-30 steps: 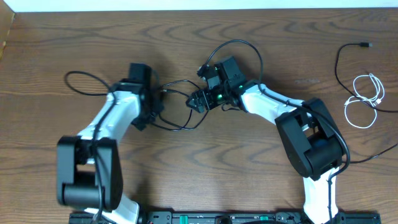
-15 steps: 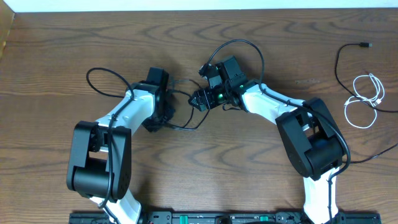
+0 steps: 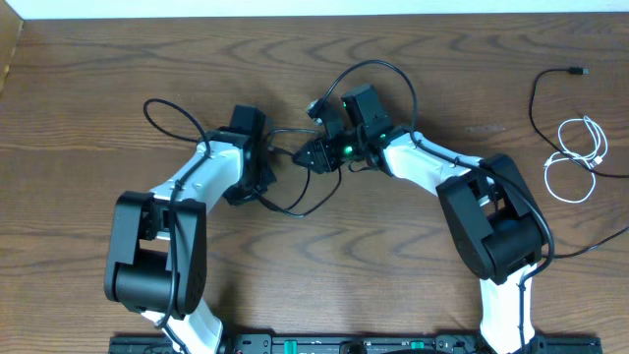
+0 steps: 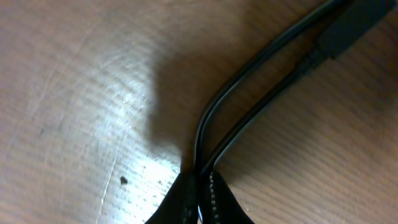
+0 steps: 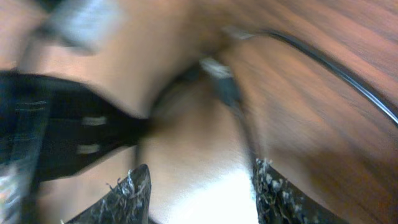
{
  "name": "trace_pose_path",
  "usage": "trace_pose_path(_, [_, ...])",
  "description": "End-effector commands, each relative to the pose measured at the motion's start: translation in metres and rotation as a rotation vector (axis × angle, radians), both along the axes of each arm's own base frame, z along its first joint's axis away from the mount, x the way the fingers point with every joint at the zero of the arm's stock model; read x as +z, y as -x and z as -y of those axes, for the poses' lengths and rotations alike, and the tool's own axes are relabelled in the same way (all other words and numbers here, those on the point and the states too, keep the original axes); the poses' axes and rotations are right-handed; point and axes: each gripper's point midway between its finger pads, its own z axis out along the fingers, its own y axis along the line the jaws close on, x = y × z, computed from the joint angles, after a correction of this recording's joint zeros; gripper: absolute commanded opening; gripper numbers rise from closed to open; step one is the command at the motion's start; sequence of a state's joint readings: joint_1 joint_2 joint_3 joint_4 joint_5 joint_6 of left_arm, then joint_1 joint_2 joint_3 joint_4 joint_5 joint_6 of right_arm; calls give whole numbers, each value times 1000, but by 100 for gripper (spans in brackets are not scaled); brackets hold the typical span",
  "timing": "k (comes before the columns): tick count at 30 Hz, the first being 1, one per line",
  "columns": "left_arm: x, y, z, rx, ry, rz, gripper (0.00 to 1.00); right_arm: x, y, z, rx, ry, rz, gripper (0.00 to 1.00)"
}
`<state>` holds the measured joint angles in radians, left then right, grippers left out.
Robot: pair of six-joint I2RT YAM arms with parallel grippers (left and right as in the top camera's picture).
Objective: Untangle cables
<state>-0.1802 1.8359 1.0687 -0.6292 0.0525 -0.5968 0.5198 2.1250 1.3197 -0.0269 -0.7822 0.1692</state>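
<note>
Left gripper (image 4: 198,190) clamps the thin black rubbery cable (image 4: 200,140); right gripper (image 5: 204,183) gapes empty (view blurred). Pulling might tighten the tangle.

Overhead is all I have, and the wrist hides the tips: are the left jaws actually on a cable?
Observer: Yes. The left wrist view shows the left jaws shut on a black cable. Two strands run out from between them side by side.
Operator: Any connector near that pinch?
Observer: A black plug lies ahead of the tips, and the lower strand seems to end in it.
Operator: And the right jaws?
Observer: The right wrist view is blurred, but the right jaws stand open. A small plug lies ahead, in line with the gap between them, and they are not gripping it.
</note>
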Motion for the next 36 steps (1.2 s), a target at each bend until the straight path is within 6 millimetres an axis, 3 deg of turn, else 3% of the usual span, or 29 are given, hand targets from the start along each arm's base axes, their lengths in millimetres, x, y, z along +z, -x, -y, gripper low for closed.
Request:
trace_pose_path(1, [-3,-2,26,-239,178,-8,7,49,26,0,227,-264,-28,52])
trace_pose_path(4, [12,-6,52,-341,374,46,8,70,25,18,287,-377,-41,52])
trace_pose_path(7, [30,-10,74,-420,570,117,8,69,11,40,237,-381,-67,52])
trace_pose_path(9, [43,-13,85,-448,680,162,7,59,-2,57,157,-341,-102,52])
trace_pose_path(14, [65,-18,101,-475,833,226,8,10,-27,99,-96,-109,-214,52])
trace_pose_path(17, [72,-19,106,-487,876,246,8,6,-27,112,-114,-98,-237,53])
trace_pose_path(25, [81,-31,109,-419,921,265,8,16,-16,101,-33,-154,-216,78])
trace_pose_path(29, [87,-52,99,-293,937,291,8,16,-5,85,31,-149,-173,81])
trace_pose_path(36, [93,-81,62,-168,923,377,7,17,14,57,141,-147,-101,82])
